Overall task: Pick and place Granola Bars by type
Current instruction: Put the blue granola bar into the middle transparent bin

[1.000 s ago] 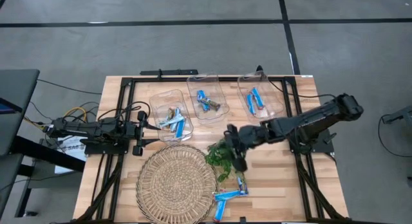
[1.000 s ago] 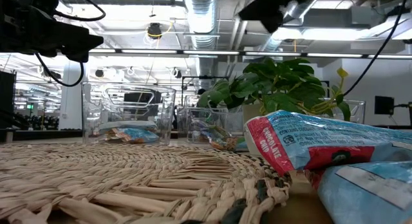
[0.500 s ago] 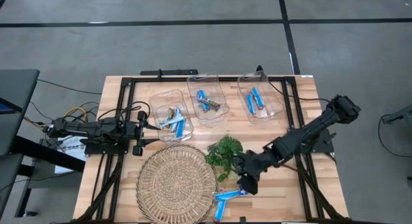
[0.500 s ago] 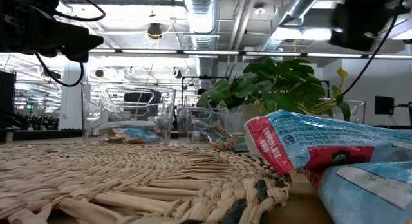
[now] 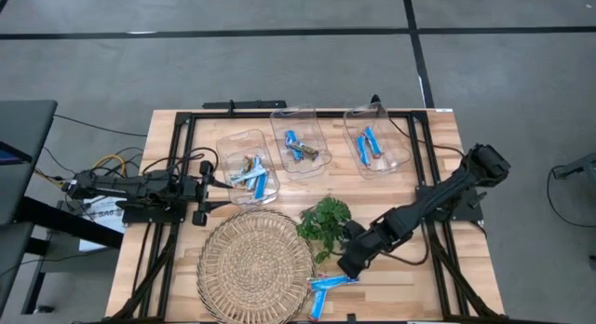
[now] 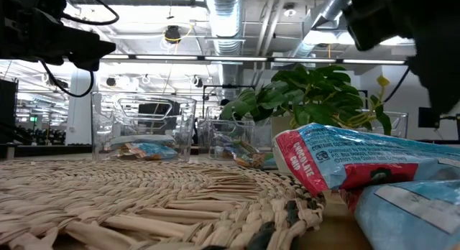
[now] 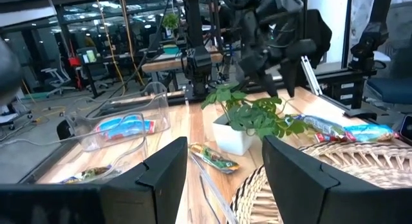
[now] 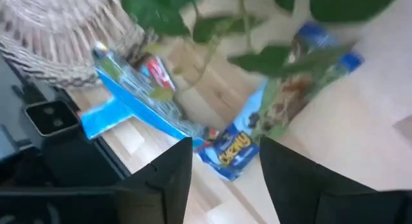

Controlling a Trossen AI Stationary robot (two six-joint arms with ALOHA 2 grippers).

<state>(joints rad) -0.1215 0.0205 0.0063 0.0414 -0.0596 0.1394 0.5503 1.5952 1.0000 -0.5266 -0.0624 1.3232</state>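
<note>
Several loose granola bars in blue wrappers (image 5: 326,285) lie on the table at the woven mat's right edge. They show close up in the low view (image 6: 359,164) and in the right wrist view (image 8: 233,149). My right gripper (image 5: 352,262) hangs open just above them, beside the potted green plant (image 5: 324,222); its fingers touch nothing that I can see. More bars lie in three clear containers (image 5: 300,142) at the back. My left gripper (image 5: 200,189) is open and empty at the table's left, beside the left container (image 5: 250,170).
A round woven mat (image 5: 256,263) lies at the near middle. The small plant in its white pot (image 7: 233,135) stands between the mat and my right arm. A black frame (image 5: 186,114) borders the table. Bare wood (image 5: 400,287) lies at the near right.
My right gripper has gone from above the plant toward the table's near edge and down, and now hangs over the loose bars by the mat. The bars and the plant have stayed in place.
</note>
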